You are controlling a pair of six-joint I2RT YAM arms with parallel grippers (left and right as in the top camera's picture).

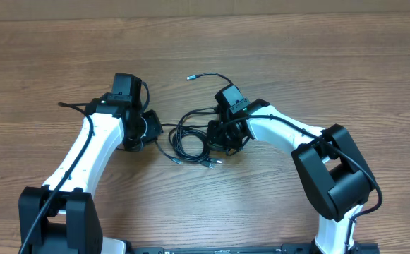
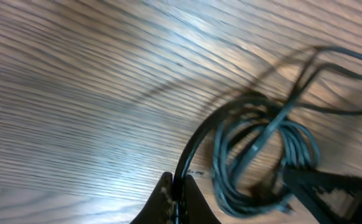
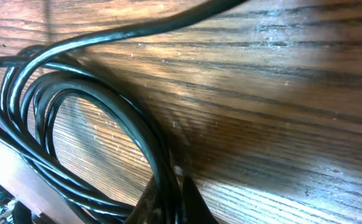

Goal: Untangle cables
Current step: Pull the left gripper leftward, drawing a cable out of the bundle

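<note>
Cables (image 1: 189, 140) coil on the table (image 1: 332, 56) between left tool (image 2: 179, 185) and right tool (image 3: 171, 180), each pinched onto a strand.

No writing, label or number is legible anywhere.

Cables (image 2: 255, 155) blurred in left wrist view; left fingers (image 2: 163, 200) cropped below.
</note>
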